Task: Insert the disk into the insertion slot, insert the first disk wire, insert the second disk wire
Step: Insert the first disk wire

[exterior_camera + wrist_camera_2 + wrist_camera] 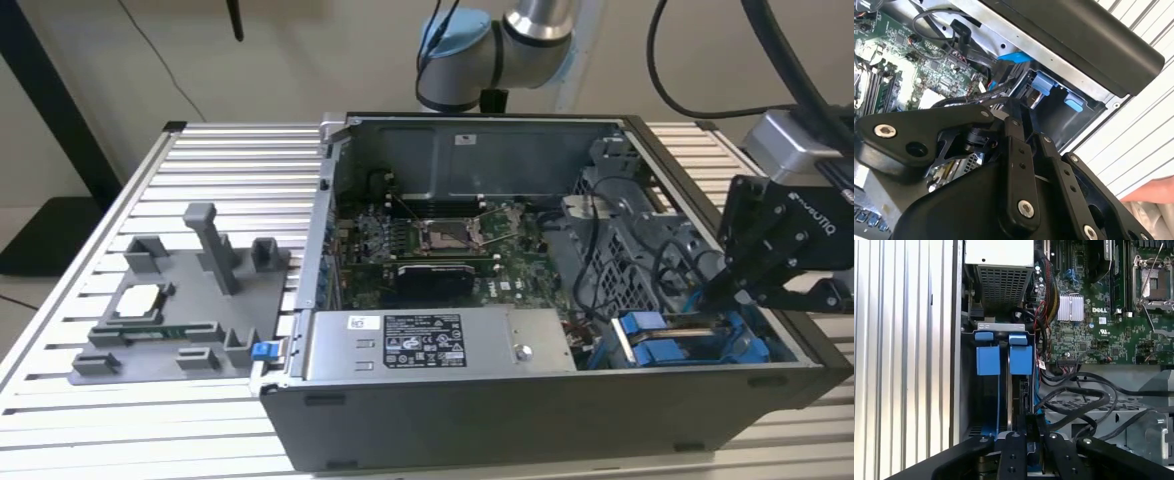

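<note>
Disk (1021, 384) is sitting on edge inside the insertion slot (1002, 326), apparently seated. Gripper (1027, 419) is hovering at its near edge with fingers drawn together; whether they are pinching anything, cannot tell. Black wires (1074, 396) are lying loose just beside it, so both wire steps are looking undone.

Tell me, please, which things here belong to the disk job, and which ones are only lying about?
Belong to the job:
- insertion slot, with blue trim
- black wires beside it
- gripper, close to the slot

Not part of it:
- grey fixture tray on the table
- power-supply box
- motherboard
</note>
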`<state>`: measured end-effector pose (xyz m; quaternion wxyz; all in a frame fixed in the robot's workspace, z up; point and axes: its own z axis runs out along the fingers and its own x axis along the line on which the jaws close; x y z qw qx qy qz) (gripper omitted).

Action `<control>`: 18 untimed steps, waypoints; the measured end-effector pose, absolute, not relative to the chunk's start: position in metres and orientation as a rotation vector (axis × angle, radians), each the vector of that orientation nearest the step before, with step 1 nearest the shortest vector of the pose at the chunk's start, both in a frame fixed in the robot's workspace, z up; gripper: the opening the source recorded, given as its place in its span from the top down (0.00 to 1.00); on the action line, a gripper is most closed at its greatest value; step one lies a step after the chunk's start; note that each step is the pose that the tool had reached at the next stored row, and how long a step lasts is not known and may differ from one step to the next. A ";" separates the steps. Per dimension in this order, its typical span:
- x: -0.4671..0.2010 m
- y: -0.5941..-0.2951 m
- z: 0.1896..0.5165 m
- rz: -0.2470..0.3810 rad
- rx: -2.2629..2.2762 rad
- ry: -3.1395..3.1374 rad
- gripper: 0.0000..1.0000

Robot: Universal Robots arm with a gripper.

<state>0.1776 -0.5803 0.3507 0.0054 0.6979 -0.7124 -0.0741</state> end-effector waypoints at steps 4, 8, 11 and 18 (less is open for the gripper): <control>0.178 -0.580 0.347 -0.232 2.187 -2.232 1.00; 0.178 -0.580 0.344 -0.233 2.188 -2.233 1.00; 0.179 -0.580 0.343 -0.235 2.189 -2.234 1.00; 0.179 -0.580 0.341 -0.238 2.189 -2.236 1.00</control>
